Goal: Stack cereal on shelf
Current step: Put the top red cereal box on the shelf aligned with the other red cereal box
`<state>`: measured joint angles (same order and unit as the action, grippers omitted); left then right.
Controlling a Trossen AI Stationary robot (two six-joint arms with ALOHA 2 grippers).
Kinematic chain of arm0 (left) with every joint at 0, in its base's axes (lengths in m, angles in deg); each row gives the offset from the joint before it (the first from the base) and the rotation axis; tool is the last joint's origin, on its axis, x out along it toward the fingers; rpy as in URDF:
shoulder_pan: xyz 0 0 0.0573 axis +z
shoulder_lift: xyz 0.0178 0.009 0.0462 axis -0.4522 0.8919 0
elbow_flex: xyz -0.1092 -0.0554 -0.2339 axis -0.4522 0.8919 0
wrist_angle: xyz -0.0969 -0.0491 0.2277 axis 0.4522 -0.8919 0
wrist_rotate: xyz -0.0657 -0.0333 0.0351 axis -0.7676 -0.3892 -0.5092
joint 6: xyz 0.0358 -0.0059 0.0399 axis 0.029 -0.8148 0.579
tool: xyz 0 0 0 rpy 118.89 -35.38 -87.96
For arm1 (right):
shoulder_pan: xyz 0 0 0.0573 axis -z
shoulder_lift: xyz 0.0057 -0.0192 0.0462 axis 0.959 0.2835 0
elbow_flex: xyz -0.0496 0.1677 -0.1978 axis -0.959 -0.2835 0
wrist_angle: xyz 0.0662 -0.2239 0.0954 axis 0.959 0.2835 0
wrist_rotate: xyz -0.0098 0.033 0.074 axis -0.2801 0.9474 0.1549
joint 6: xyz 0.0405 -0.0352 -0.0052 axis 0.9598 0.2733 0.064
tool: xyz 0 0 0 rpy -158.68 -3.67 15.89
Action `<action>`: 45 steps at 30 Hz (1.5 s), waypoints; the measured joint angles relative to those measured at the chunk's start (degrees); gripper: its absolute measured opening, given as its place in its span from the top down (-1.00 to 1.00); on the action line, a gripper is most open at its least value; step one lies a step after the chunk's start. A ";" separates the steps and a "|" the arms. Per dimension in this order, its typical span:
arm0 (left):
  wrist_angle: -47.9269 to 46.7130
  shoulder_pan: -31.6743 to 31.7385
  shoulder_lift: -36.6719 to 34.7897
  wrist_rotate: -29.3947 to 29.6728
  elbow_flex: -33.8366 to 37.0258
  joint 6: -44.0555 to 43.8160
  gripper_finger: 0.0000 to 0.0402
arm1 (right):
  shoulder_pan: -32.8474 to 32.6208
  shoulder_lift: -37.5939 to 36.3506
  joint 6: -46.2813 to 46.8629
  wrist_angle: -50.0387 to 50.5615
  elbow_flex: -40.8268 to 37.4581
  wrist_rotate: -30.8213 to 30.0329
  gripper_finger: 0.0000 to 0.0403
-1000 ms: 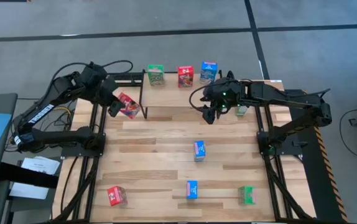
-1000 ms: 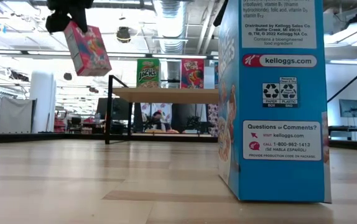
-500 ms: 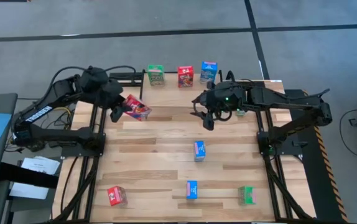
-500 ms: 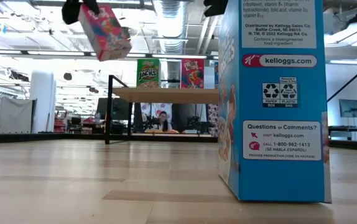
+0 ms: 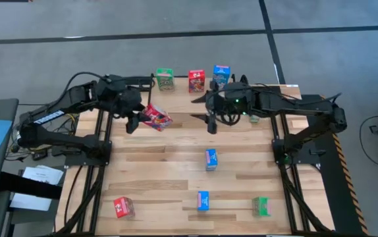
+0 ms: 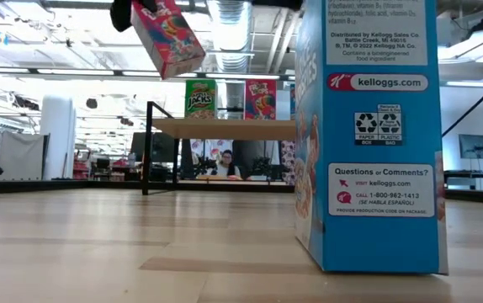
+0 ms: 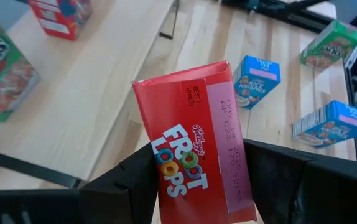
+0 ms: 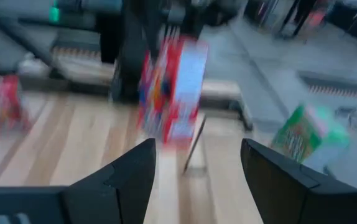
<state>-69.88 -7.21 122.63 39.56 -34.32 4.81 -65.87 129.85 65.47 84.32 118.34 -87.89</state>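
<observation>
My left gripper [image 5: 135, 122] is shut on a red cereal box [image 7: 194, 143] and holds it in the air at the left end of the shelf [image 5: 176, 100]. The shelf, a light wooden top on black legs, stands at the table's far middle. A green box [image 5: 164, 79], a red box [image 5: 196, 80] and a blue box [image 5: 221, 76] stand upright along its far edge. My right gripper [image 5: 210, 122] hovers open and empty over the shelf's near edge, facing the held box [image 8: 172, 87]. My left gripper pinches the red box between its two fingers at the box's end nearest the wrist [image 7: 166, 190], one finger [image 7: 135, 183] on each of two opposite sides. The fingers come slanting down from the table's left. The box sticks out past them, tilted and lifted clear [image 6: 167, 38].
Loose boxes lie on the slatted table: blue [image 5: 211, 158], blue [image 5: 203, 201], green [image 5: 260, 206] and red [image 5: 123, 207]. Another green box [image 5: 255, 117] sits under my right arm. One blue box [image 6: 368, 126] fills the low view's right side.
My left gripper has carried the red box toward the table's right, from beside the shelf to over its left end, and the box has turned and tipped on the way. My right gripper has shifted a little toward the table's left and tipped up toward level.
</observation>
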 joint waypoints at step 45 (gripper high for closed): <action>7.36 -11.55 5.48 7.80 0.02 18.29 0.06 | -3.93 8.30 1.57 -9.50 -0.03 5.72 -0.65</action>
<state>-62.52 -18.76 128.11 47.35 -34.30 23.11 -69.80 138.15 67.04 74.82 118.32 -82.17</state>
